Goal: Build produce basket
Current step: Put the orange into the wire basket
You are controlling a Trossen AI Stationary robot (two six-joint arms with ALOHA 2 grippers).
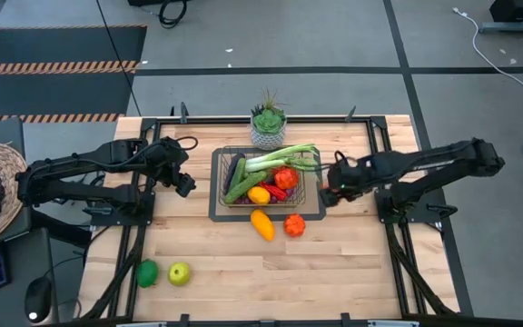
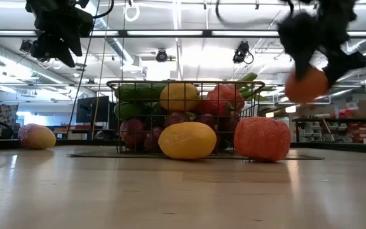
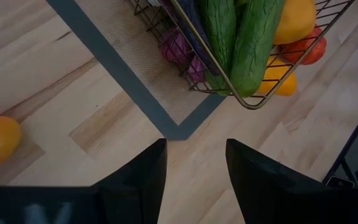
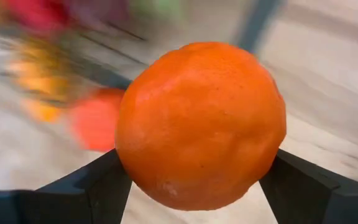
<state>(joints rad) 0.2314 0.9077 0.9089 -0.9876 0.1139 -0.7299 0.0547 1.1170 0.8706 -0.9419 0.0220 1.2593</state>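
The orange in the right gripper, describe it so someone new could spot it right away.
Find the wire basket mid-table. Just off its right side, the right gripper holds a round orange above the table. Unlike the yellow fruit and red-orange one lying on the wood, it is clamped between dark fingers.

Leek (image 1: pixel 284 156) across basket (image 1: pixel 221 195) opening

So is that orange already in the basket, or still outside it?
Still outside. The right end effector holds the orange in the air beside the basket, clear of the table.
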